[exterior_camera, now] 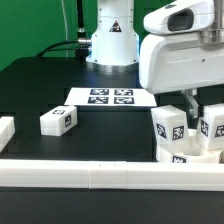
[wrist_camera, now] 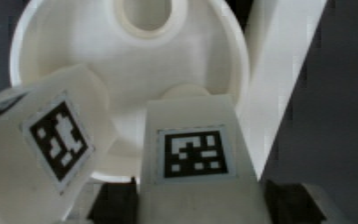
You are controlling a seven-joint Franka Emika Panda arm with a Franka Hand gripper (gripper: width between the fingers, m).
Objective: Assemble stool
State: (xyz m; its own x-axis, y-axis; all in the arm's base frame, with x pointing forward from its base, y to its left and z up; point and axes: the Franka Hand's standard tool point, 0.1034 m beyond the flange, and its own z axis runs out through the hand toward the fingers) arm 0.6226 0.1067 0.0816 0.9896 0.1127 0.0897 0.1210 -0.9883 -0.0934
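The thick round white plastic seat disc (exterior_camera: 185, 156) (wrist_camera: 87, 70) of the stool lies on the black table (exterior_camera: 30, 90). It is nearer the camera than the flat white marker board (exterior_camera: 110, 98) and off to the exterior view's right of it. Two stubby white tagged block legs (exterior_camera: 168, 125) (exterior_camera: 213, 126) stand on the disc, apart from each other.

The white two-finger gripper (exterior_camera: 192, 105) (wrist_camera: 197, 205) hangs over them. In the wrist view one tagged leg (wrist_camera: 197, 150) sits between the dark fingers (wrist_camera: 115, 205), with a tilted leg (wrist_camera: 51, 130) beside it. The fingers pinch the leg between them.

A third loose leg (exterior_camera: 58, 120) lies on the table, nearer the camera than the marker board and to the exterior view's left of it.
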